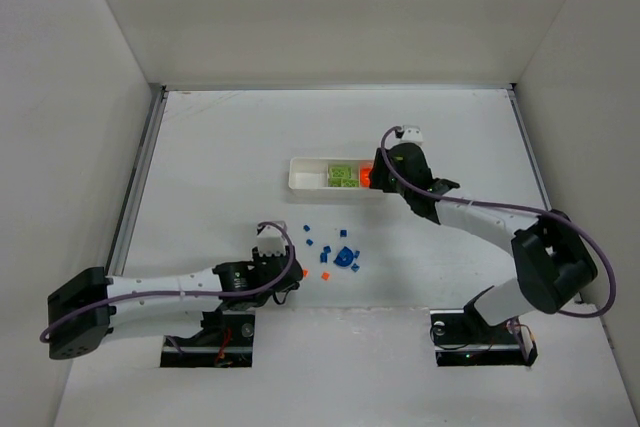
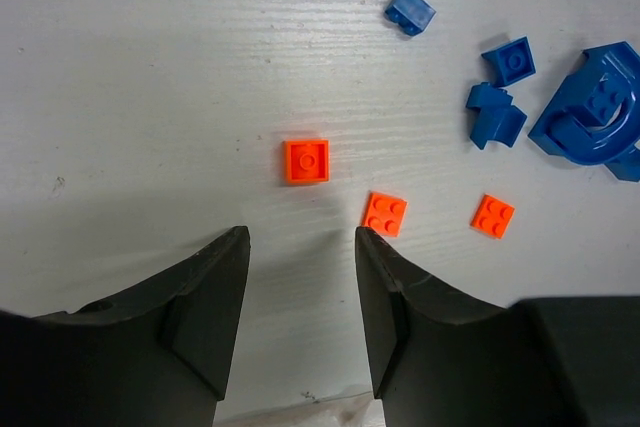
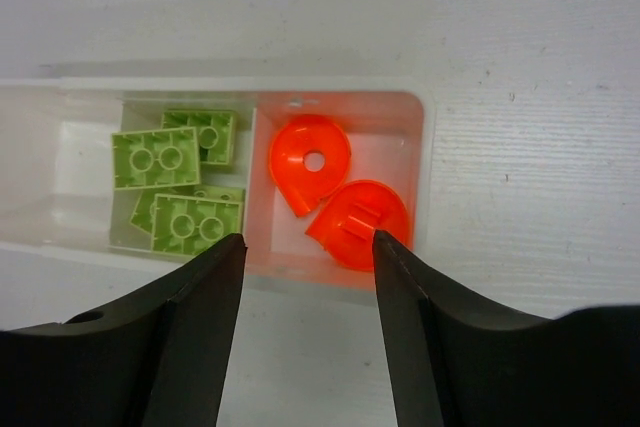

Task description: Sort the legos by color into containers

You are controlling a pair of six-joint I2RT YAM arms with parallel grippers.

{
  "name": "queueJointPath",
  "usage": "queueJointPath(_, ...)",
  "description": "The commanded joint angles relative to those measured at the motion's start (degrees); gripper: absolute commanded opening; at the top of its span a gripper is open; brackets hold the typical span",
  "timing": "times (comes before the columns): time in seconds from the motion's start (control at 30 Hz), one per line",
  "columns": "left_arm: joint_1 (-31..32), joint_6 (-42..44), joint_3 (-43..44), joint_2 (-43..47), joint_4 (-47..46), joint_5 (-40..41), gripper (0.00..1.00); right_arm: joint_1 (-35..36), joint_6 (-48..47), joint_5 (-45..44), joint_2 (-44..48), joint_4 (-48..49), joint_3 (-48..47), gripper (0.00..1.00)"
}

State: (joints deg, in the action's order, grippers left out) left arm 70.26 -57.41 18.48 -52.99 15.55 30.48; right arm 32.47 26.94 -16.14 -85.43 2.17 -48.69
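The white tray (image 1: 308, 175) lies mid-table. Its middle container holds lime green legos (image 3: 175, 157), and its right end container holds two rounded orange legos (image 3: 312, 157) (image 3: 362, 222). My right gripper (image 3: 309, 239) hovers open and empty over the near wall of that end container (image 1: 370, 175). On the table, three small orange legos (image 2: 306, 161) (image 2: 386, 214) (image 2: 493, 216) lie just ahead of my left gripper (image 2: 300, 237), which is open and empty (image 1: 290, 265). Blue legos, one large and curved (image 2: 595, 107), are scattered to their right (image 1: 345, 257).
The tray's left container (image 3: 60, 167) shows no pieces in the part I can see. White walls enclose the table, with a metal rail (image 1: 140, 177) along the left edge. More blue specks (image 1: 310, 237) lie between the tray and the blue pile.
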Motion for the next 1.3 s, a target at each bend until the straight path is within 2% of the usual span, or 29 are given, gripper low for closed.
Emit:
queueJointPath(0.0, -0.78, 2.21, 2.26, -1.58, -1.22, 1.95, 0.44, 1.93, -0.22, -1.17, 3.6, 3.45, -0.89, 0.59)
queueJointPath(0.17, -2.71, 5.37, 3.49, -4.83, -3.68, 4.15, 0.4, 5.62, 0.57, -1.17, 6.85, 4.94, 1.84, 0.58)
queueJointPath(0.47, -5.09, 9.33, 4.19, -10.46, -9.31, 2.92, 0.29, 10.37, 2.68, -1.79, 10.81, 5.73, 6.5, 0.56)
queueJointPath(0.63, -4.92, 9.95, 4.63, -11.87, -9.93, 2.74, 0.13, 10.99, 3.38, -2.14, 12.3, 5.82, 7.99, 0.56)
queueJointPath(0.7, -4.56, 10.12, 5.16, -11.52, -9.4, 2.83, 0.1, 10.99, 3.56, -2.75, 13.7, 5.82, 8.87, 0.56)
queueJointPath(0.87, -4.91, 11.0, 8.32, -7.57, -7.64, 3.1, 0.09, 10.99, 4.26, -5.73, 19.15, 4.95, 12.29, 0.56)
queueJointPath(1.0, -6.93, 14.95, 14.46, -6.86, -10.09, 2.74, 0.09, 8.72, 6.89, -9.51, 24.86, 3.19, 16.33, 0.57)
queueJointPath(1.07, -8.25, 17.32, 18.15, -9.48, -13.42, 2.57, 0.09, 6.61, 8.91, -9.96, 27.58, 2.49, 18.44, 0.52)
queueJointPath(1.2, -9.66, 20.83, 27.29, -18.7, -20.28, 0.73, 0.1, 2.91, 13.13, -9.96, 33.03, 0.38, 22.66, 0.26)
queueJointPath(1.27, -10.71, 23.56, 31.86, -24.24, -23.8, -0.76, 0.11, 1.68, 14.54, -10.05, 35.41, -0.59, 24.42, 0.22)
